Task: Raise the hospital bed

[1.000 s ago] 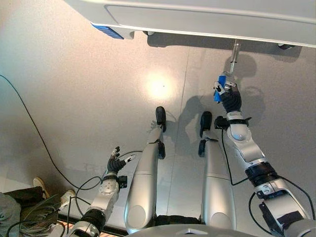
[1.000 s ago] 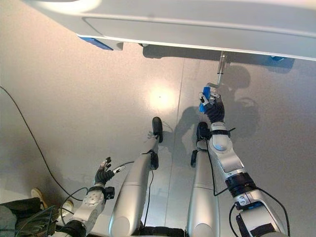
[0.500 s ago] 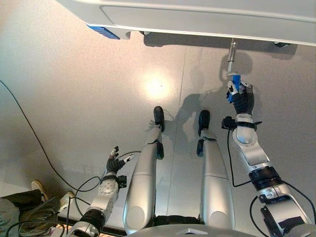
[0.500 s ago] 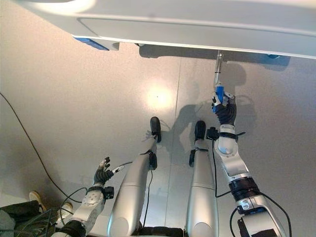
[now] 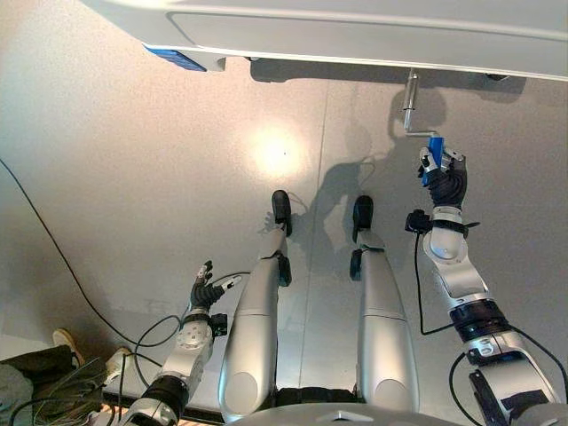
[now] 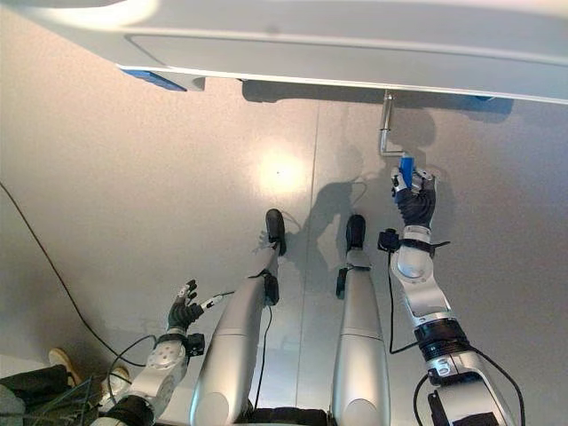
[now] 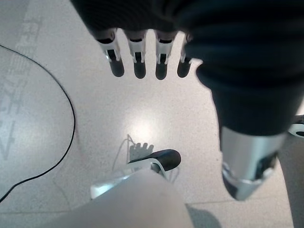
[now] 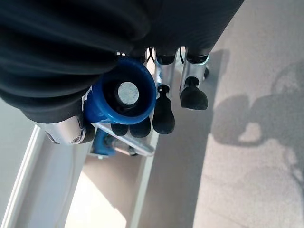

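While the hospital bed (image 5: 355, 31) is stretching across the far side of the room, its metal crank (image 5: 410, 102) is hanging down from the frame's underside towards the robot, which is why the work is happening low at the bed's edge. The right hand (image 5: 441, 173) is reaching up to it with fingers and thumb curled tightly round the blue crank handle (image 5: 434, 151); the right wrist view is showing the blue handle (image 8: 124, 97) end-on inside that closed grasp, with dark fingertips (image 8: 164, 116) wrapping past it. At this instant the handle is sitting off to the right of the crank shaft, so I judge the arm is working mid-turn, winding the bed upward, though how high the bed has come is not something I can tell. The left hand (image 5: 209, 290) is hanging low beside the robot, near the grey floor (image 5: 133, 177), fingers relaxed and apart, gripping nothing, presumably because one hand is enough for cranking.
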You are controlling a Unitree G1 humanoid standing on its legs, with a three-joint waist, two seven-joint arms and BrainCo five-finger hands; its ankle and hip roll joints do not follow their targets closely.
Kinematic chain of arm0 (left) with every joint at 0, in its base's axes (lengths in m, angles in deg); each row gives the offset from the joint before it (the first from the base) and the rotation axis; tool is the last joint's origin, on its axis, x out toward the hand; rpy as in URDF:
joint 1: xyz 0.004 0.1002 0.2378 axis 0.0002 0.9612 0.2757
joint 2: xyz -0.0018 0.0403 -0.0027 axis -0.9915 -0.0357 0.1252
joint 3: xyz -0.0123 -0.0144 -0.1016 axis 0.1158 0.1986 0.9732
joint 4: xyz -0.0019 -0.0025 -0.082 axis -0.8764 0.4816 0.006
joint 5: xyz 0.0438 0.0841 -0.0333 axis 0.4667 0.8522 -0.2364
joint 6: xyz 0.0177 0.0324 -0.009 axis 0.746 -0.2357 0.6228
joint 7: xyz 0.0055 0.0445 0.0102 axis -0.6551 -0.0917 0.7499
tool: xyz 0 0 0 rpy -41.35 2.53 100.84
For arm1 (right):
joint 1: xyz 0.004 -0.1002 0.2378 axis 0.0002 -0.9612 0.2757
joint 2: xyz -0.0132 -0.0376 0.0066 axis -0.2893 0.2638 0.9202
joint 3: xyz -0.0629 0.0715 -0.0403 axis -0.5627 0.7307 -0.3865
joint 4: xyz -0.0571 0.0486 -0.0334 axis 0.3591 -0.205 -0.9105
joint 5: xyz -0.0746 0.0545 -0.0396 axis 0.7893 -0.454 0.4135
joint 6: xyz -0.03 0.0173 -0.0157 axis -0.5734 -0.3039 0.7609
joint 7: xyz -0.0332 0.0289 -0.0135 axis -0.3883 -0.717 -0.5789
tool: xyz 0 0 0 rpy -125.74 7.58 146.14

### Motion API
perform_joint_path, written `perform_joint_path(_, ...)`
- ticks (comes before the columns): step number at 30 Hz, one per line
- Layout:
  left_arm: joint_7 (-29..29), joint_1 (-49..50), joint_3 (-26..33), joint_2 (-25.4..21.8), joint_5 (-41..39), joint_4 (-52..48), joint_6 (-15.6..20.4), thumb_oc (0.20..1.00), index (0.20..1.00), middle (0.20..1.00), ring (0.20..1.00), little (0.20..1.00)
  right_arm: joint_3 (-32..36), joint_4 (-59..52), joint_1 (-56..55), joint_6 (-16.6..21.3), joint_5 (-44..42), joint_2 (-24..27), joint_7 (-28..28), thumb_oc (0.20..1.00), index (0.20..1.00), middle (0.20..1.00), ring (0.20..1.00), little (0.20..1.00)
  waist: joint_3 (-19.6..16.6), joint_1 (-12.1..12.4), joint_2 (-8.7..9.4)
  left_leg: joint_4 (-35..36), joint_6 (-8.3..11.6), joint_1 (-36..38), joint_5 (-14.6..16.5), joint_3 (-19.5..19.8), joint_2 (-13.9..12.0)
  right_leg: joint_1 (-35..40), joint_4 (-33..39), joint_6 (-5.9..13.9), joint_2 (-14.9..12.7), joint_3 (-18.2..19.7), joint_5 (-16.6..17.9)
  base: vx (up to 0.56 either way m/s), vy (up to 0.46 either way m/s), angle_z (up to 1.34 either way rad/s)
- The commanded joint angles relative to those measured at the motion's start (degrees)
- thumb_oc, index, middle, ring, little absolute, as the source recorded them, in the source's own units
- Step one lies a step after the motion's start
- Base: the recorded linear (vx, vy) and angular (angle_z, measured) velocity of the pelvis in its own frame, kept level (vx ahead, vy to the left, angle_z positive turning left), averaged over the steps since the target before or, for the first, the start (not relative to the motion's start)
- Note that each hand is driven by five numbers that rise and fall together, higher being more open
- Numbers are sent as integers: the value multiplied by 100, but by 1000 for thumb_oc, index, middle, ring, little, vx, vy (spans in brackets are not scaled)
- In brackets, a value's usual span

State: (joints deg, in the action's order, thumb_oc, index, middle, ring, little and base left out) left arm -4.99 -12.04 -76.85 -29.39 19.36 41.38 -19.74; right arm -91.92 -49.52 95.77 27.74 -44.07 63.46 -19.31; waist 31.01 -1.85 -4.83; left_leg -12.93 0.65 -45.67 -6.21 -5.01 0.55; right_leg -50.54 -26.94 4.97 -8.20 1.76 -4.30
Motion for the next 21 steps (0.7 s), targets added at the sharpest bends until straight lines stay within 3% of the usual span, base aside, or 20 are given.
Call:
perform_joint_path(1,62,512,198,25,-72,156,63,1000,1000,1000,1000,1000,1354,468,83,403,-895,816,-666,200,200,200,200,200,-121,-145,-196,-653,427,-107,337,209,-162,-110,240,244,223,58,551,3,-10,-5)
perform_joint_path(4,38,458,90,30,-123,138,47,1000,1000,1000,1000,1000,1199,1593,343,365,-1508,949,-329,200,200,200,200,200,-121,-105,-223,-699,425,-191,346,224,-175,-194,216,231,227,37,555,5,-17,-11)
perform_joint_path(7,31,425,44,51,-129,156,51,1000,1000,1000,1000,1000,1064,2072,526,322,-1698,1054,-170,200,200,200,200,200,-121,-105,-235,-738,424,-268,355,230,-177,-262,189,224,231,34,554,1,-5,-2)
perform_joint_path(11,21,386,-180,72,-140,131,74,1000,1000,1000,1000,1000,738,3547,1086,67,-1877,1274,74,200,200,200,200,200,-121,-13,-348,-839,428,-436,365,253,-169,-400,96,214,203,5,543,-1,-3,1)
perform_joint_path(21,40,245,-491,16,-127,-75,99,1000,1000,1000,1000,1000,-56,5134,1965,-534,-1224,1647,314,200,200,200,200,200,-121,216,-566,-1103,420,-868,391,310,-123,-791,-204,203,140,-64,481,-1,-3,3)
